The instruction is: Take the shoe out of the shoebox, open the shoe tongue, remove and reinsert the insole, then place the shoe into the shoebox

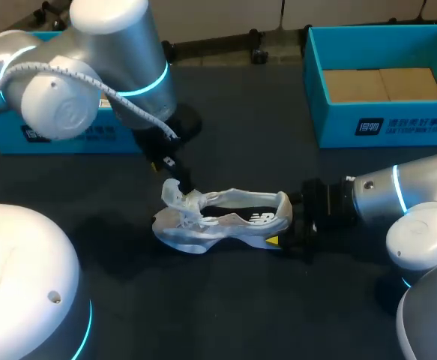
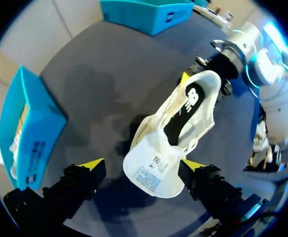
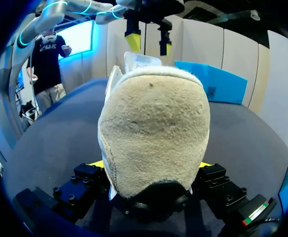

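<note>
Head view: the white sneaker (image 1: 225, 221) rests on the dark table (image 1: 225, 300) between both grippers. The left gripper (image 1: 175, 174) hangs just above the raised tongue (image 1: 177, 196), and the right gripper (image 1: 289, 221) pinches the heel (image 1: 282, 210). An open teal shoebox (image 1: 383, 124) sits well beyond the right gripper.

Left wrist view: the left gripper (image 2: 143, 165) has its fingers spread wide, with the tongue (image 2: 151, 170) standing between them. The sneaker stretches ahead to the right gripper (image 2: 210, 69).

Right wrist view: the right gripper (image 3: 151, 165) is pressed against both sides of the heel (image 3: 153, 133), and the left gripper (image 3: 146, 42) is ahead above the tongue (image 3: 141, 60)
</note>
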`<state>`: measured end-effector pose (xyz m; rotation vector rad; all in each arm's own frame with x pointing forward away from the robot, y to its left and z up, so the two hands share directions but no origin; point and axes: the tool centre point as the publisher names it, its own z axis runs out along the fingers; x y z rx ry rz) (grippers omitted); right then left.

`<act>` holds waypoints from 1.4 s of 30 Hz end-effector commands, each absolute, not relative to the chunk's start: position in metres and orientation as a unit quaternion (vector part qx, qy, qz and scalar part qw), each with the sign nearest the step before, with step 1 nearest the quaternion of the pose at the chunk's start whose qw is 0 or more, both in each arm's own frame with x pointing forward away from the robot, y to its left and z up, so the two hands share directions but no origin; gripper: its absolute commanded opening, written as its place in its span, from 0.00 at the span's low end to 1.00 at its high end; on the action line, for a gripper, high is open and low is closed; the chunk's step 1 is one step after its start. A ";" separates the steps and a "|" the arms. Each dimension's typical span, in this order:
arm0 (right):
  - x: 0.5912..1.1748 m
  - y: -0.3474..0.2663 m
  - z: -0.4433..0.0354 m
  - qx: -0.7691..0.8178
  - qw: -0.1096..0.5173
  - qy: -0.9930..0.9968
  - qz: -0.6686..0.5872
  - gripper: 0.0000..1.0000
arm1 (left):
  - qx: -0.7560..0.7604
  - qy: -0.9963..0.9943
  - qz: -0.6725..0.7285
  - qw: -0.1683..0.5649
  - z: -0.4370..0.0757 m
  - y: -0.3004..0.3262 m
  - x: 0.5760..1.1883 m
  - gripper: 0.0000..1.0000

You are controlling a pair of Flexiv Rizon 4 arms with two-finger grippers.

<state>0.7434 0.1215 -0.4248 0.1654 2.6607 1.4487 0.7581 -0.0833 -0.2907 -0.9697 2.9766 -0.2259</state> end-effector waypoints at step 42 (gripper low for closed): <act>0.743 0.123 -0.426 0.055 0.054 0.876 0.476 0.00 | 0.191 0.976 -0.092 -0.051 -0.302 -0.211 0.730 0.00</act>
